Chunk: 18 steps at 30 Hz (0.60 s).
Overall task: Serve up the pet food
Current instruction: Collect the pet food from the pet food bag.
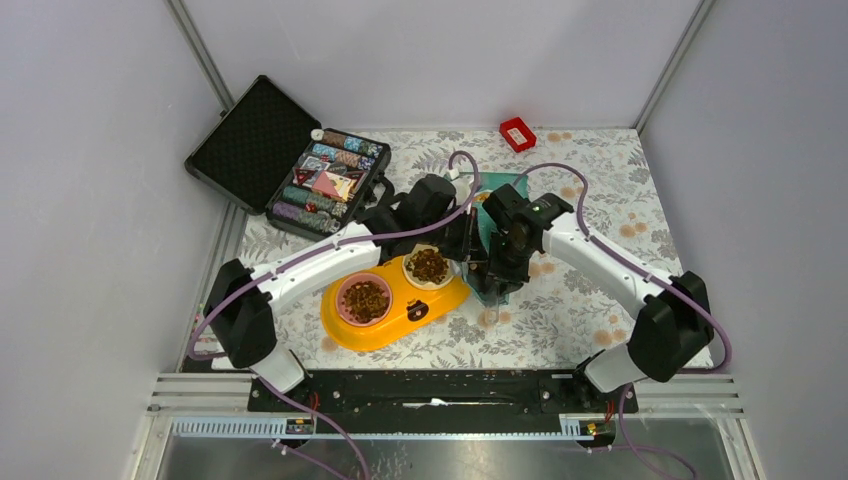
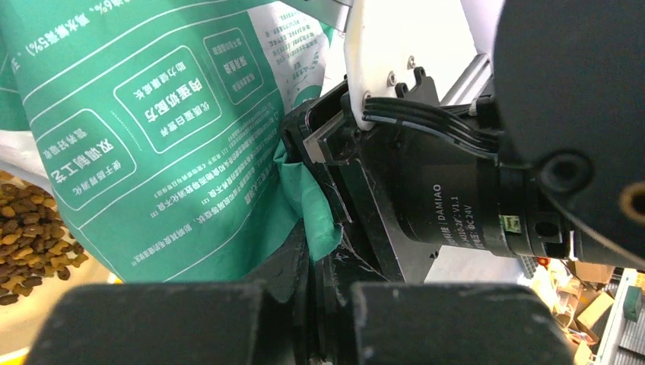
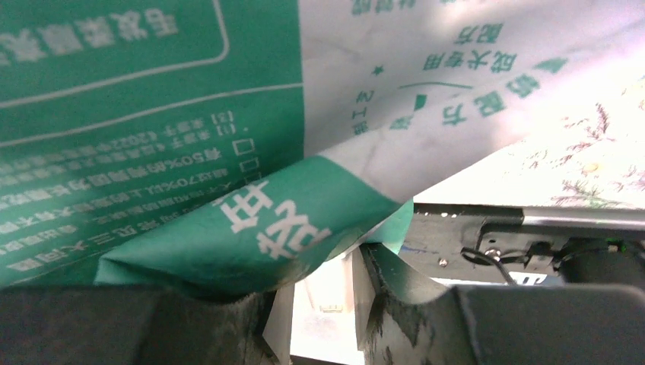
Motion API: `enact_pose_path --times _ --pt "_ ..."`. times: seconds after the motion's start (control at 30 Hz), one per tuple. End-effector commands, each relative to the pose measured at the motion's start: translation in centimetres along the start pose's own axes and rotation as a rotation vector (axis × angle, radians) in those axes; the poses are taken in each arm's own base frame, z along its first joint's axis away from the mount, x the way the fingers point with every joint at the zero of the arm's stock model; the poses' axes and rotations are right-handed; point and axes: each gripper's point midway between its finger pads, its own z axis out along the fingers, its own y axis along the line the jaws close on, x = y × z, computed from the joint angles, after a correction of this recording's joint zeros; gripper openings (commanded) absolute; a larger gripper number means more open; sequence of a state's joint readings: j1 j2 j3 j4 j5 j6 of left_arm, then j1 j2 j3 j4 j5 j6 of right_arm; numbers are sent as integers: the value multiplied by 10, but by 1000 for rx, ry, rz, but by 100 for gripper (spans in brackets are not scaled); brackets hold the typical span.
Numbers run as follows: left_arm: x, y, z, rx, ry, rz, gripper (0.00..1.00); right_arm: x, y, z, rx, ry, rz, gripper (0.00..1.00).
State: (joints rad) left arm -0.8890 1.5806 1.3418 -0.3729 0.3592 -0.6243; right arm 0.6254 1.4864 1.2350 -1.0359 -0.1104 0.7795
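Note:
The teal-and-white pouch stands tilted just right of the yellow double feeder, between both grippers. My left gripper is shut on a teal edge of the pouch. My right gripper is closed on the handle of a clear scoop; its jaws stand partly apart, with light showing lower down between them. Pet food fills the pink bowl and the white bowl. In the left wrist view, pet food shows at the left edge. The pouch's mouth is hidden.
An open black case of coloured chips sits at the back left. A small red box lies at the back edge. Grey walls enclose the flowered tablecloth; the arm bases and a black rail line the near edge.

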Motion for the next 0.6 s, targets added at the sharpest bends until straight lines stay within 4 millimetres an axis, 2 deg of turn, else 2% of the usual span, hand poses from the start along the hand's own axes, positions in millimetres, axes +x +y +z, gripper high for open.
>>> enact_pose_path --times 0.0,0.17,0.2,0.37,0.57 --pt "-33 -142 -61 471 -91 170 0 -83 5 12 24 -300 17 0" --pt "-36 -143 -60 473 -93 169 0 -91 11 -1 -71 -415 -46 0" --pt "-36 -144 -61 477 -93 169 0 -93 13 -10 -108 -467 -58 0" --pt "-37 -146 -58 483 -89 162 0 -105 9 -34 -184 -668 -137 0" --pt "-42 -151 -56 500 -86 149 0 -101 11 -44 -183 -664 -230 0"
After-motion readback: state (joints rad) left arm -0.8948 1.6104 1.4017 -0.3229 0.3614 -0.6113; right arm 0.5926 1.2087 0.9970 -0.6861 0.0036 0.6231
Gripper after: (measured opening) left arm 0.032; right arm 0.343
